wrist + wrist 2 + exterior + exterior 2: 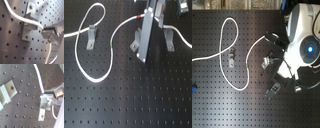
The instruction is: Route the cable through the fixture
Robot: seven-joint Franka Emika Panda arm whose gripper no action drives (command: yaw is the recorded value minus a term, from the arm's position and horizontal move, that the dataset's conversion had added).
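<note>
The white cable [84, 25] loops across the black perforated board, with a green band [110, 45] and a red band [140, 16]. It also shows in the second exterior view [223, 35]. My gripper [149, 18] is shut on the cable just past the red band, beside the middle grey fixture [137, 46]. In the first wrist view the cable [15, 15] ends at a finger [55, 27]. In the second wrist view the cable [39, 79] runs to the fixture [44, 107]. Beyond the gripper the cable runs on to the first exterior view's right [180, 36].
Two more grey fixtures stand on the board, one inside the cable loop [90, 36] and one on the first exterior view's right [168, 36]. The white arm [303, 42] covers the second exterior view's right side. A small blue object [193, 90] lies at that board's left edge.
</note>
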